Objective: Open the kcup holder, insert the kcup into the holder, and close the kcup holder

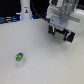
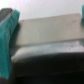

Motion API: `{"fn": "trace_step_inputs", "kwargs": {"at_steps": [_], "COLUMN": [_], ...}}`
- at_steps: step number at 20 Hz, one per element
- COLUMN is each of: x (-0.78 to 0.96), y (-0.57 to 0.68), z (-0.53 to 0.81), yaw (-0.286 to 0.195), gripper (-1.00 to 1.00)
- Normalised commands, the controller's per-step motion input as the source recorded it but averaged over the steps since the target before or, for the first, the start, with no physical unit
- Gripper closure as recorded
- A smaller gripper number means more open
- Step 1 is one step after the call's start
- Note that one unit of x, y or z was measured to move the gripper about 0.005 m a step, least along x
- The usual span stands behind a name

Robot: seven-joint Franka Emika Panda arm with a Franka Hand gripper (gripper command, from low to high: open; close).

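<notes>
Gripper (image 1: 62, 33), teal fingers (image 2: 8, 30) spread, hovers over bare table, the kcup (image 1: 19, 58) well apart on the table (image 1: 50, 62); a misjudged grasp could slip off the kcup edge.

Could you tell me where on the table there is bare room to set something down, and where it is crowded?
The widest bare patch of table lies toward the exterior view's right of the kcup, below the pincer. A second bare stretch runs between the kcup and the white post at the back. It is crowded at the upper right, where the arm hangs over the surface.
</notes>
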Motion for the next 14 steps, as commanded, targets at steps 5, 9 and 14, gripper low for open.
{"fn": "trace_step_inputs", "kwargs": {"at_steps": [5, 9, 14], "x": [0.83, 0.87, 0.5], "y": [-0.33, -0.4, -0.23], "z": [0.22, 0.21, 0.22], "yaw": [-0.052, -0.064, -0.079], "gripper": [1.0, 1.0, -1.0]}}
